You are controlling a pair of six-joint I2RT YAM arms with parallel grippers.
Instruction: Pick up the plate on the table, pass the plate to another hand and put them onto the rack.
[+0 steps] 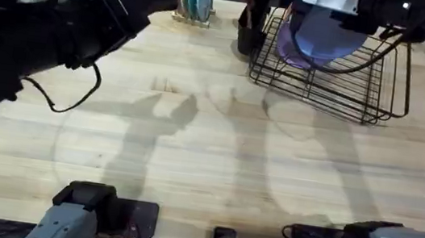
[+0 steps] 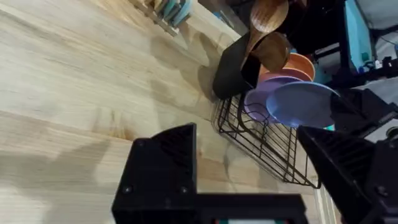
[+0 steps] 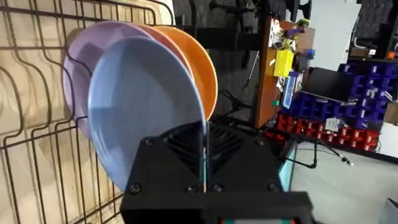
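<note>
The right gripper (image 3: pixel 204 180) pinches the blue plate (image 3: pixel 140 106) by its rim, holding it on edge over the rack (image 1: pixel 338 86) at about 1 o'clock on the table (image 1: pixel 192 149). The plate stands in front of a purple plate (image 3: pixel 78 68) and an orange plate (image 3: pixel 199 68); whether it rests in a slot cannot be told. The left gripper (image 2: pixel 249 162) hangs spread and empty over bare wood at about 10 o'clock. A black utensil holder (image 2: pixel 233 71) stands just beside the rack.
</note>
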